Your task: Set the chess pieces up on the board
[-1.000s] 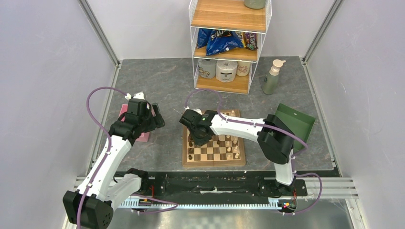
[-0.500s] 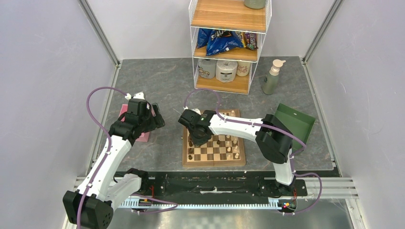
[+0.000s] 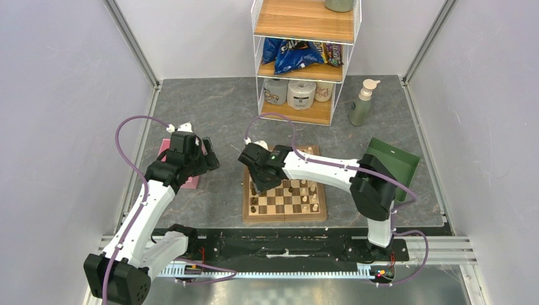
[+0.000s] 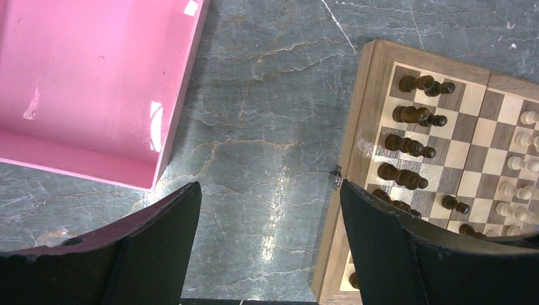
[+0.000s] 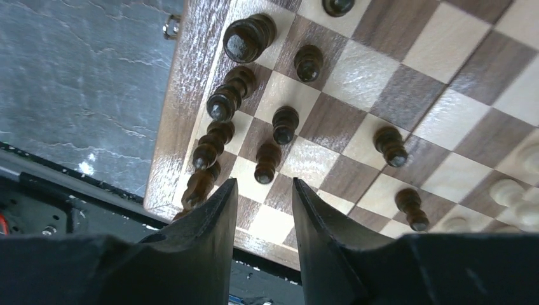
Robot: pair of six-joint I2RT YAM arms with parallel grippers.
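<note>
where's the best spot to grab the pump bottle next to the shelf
Probably the pump bottle's cylindrical body, below the narrow pump head, coming in from its right side: it stands upright, and the wire shelf crowds its left.

Open tabletop [image 4: 254,159] between pink box [image 4: 95,82], board [image 4: 356,159]

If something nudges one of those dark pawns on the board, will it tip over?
Probably: the dark pawn stands tall on a narrow base. Its round turned body would likely roll once down. Small and wooden, it seems light.
</note>
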